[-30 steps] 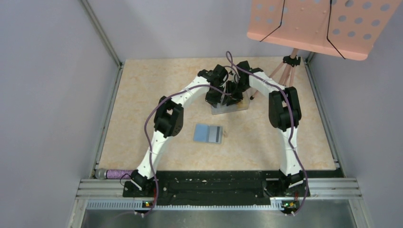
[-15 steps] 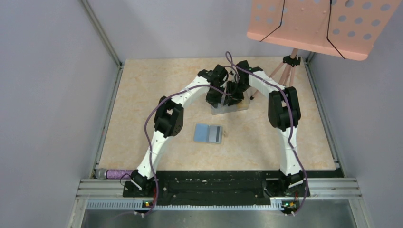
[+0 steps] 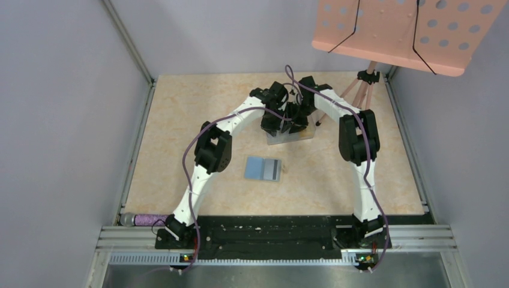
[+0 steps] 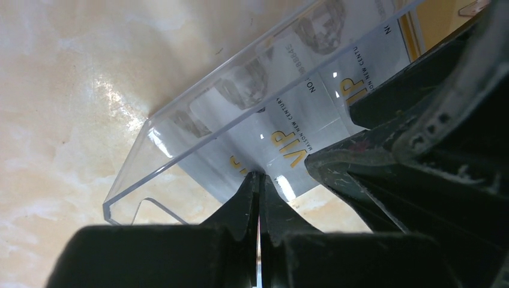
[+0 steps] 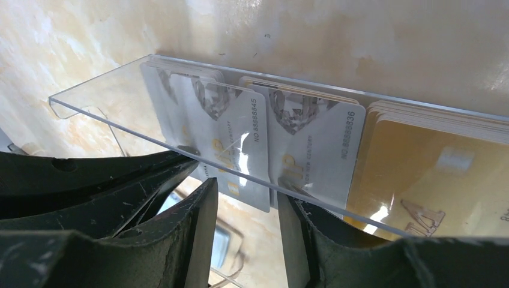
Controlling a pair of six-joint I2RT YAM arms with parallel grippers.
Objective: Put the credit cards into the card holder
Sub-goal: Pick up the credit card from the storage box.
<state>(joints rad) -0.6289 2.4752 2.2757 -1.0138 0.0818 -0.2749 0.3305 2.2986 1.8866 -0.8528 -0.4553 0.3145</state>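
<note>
Thin silvery-grey and yellow-orange credit cards (image 5: 312, 144) stand in the clear plastic tray (image 5: 102, 99) — before it, apart, lies the flat blue-grey-lined card holder (image 3: 263, 168).

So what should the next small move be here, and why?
Probably the right gripper should close on the silver card in the clear tray: the left seems shut empty against the card's face, the right gripper stands open, and the card holder lies apart.
</note>
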